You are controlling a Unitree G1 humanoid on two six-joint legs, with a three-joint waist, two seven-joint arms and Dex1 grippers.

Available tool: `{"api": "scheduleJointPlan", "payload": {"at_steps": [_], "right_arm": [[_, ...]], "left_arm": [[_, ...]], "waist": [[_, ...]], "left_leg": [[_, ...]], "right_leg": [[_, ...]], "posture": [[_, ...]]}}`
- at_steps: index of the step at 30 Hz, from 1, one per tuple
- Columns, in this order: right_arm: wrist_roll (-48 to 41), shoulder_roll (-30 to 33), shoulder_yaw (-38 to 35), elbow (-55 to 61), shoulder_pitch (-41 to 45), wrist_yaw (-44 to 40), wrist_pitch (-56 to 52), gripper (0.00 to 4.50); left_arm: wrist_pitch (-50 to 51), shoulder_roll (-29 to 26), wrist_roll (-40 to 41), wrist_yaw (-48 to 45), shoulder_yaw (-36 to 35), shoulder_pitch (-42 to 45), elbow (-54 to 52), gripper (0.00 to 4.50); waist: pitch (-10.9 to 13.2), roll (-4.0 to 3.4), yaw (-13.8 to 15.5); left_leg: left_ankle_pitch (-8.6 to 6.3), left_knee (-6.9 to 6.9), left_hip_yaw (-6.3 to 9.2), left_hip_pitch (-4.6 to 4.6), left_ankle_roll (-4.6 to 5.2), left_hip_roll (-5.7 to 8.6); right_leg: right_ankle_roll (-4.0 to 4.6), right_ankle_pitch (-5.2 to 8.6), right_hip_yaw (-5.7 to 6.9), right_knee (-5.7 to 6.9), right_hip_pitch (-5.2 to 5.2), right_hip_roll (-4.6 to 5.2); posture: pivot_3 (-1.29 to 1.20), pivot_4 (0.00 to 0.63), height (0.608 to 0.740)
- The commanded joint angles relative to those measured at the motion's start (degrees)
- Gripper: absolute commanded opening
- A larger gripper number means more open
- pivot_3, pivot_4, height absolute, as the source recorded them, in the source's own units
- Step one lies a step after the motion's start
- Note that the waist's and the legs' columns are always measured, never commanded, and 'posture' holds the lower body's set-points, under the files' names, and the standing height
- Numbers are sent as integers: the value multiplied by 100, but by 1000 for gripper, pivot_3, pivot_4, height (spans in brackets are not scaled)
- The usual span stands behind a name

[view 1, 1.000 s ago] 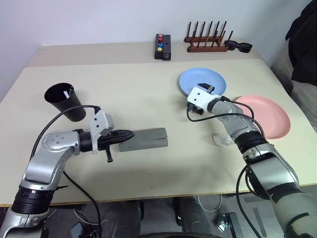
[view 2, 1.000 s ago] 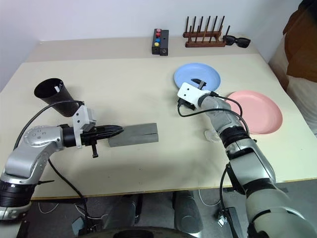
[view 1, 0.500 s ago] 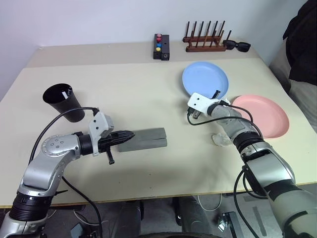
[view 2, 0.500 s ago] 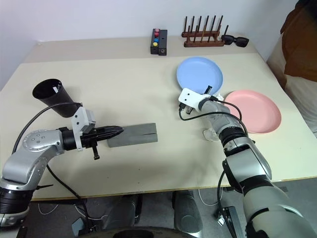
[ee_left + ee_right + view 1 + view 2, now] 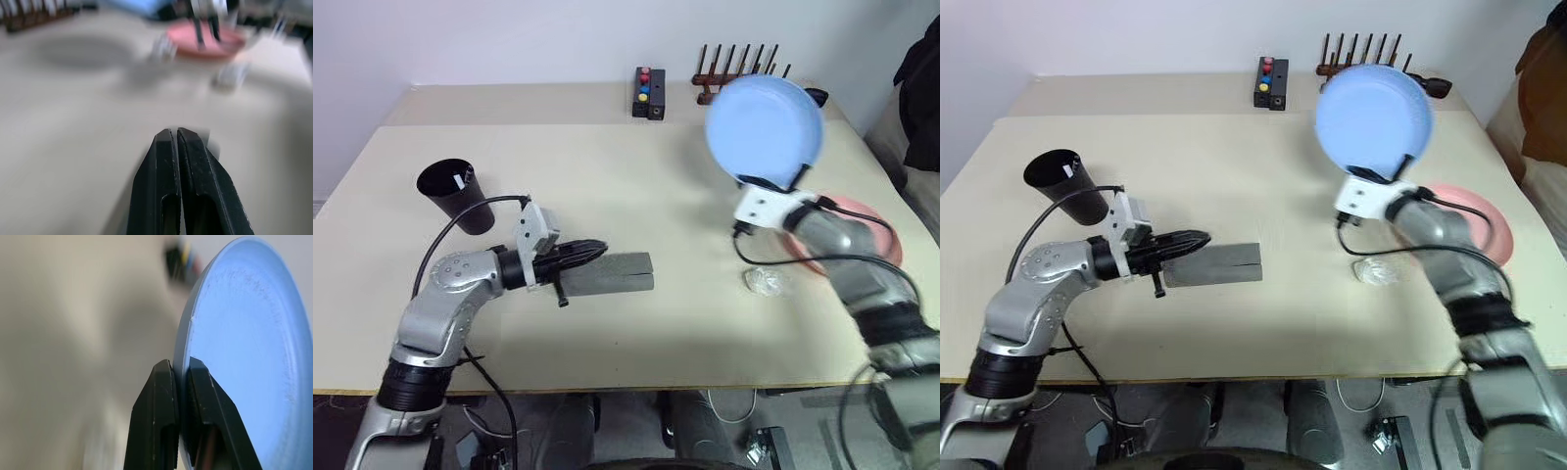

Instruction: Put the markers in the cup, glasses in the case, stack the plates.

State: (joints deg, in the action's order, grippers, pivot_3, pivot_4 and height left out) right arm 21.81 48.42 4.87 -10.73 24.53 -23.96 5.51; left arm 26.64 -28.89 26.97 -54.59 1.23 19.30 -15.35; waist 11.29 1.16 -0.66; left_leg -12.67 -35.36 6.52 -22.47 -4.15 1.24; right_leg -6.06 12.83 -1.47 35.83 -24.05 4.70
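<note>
My right gripper (image 5: 765,185) is shut on the lower rim of the light blue plate (image 5: 764,125) and holds it up on edge above the table. The right wrist view shows the fingers (image 5: 164,387) pinching that rim. Partly behind my right forearm, the pink plate (image 5: 873,213) lies flat on the table. My left gripper (image 5: 598,247) is shut and empty, its tips over the left end of the closed grey case (image 5: 617,273). The black cup (image 5: 456,195) stands at the left, with a white marker end (image 5: 467,178) inside its rim. The glasses are at the back edge, partly hidden by the raised plate.
A small clear crumpled thing (image 5: 764,282) lies on the table under my right forearm. At the back edge are a black box with coloured buttons (image 5: 647,92), a wooden peg rack (image 5: 1356,54) and black sunglasses (image 5: 1439,86). Dark cloth on a seat (image 5: 925,88) is at the right.
My right gripper shut on the blue plate's rim, then lifted it off the table and tipped it upright. The left gripper moved slightly right over the case. The camera view shifted.
</note>
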Motion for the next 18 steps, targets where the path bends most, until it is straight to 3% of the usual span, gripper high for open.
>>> {"api": "scheduleJointPlan", "payload": {"at_steps": [1,8,14,18], "right_arm": [[-386,355,-827,824,-792,-353,-536,86],[-910,439,-1582,1692,-2101,-943,-1268,86],[-1036,393,-1656,1884,-2333,-1089,-1595,86],[-1128,420,-1708,1913,-2317,-1180,-1699,1447]], "left_arm": [[-53,288,235,-142,298,272,-83,102],[-192,490,77,-351,699,510,274,102],[-279,486,57,-402,730,480,357,102],[-266,490,57,-381,713,396,331,102]], "waist": [[-1,-1,-31],[-4,-13,-185],[-3,-12,-165],[-4,-12,-148]], "left_leg": [[0,0,-2,4,0,0],[-5,4,-8,21,8,-8],[-5,-2,-8,17,8,-7],[-5,-4,-8,15,9,-7]], "right_leg": [[1,0,-1,0,4,0],[-5,4,-3,12,8,-5],[-7,8,-3,10,9,-4],[-6,7,-3,9,9,-4]], "posture": [[0,150,740],[0,150,740],[0,150,740],[0,150,740]]}}
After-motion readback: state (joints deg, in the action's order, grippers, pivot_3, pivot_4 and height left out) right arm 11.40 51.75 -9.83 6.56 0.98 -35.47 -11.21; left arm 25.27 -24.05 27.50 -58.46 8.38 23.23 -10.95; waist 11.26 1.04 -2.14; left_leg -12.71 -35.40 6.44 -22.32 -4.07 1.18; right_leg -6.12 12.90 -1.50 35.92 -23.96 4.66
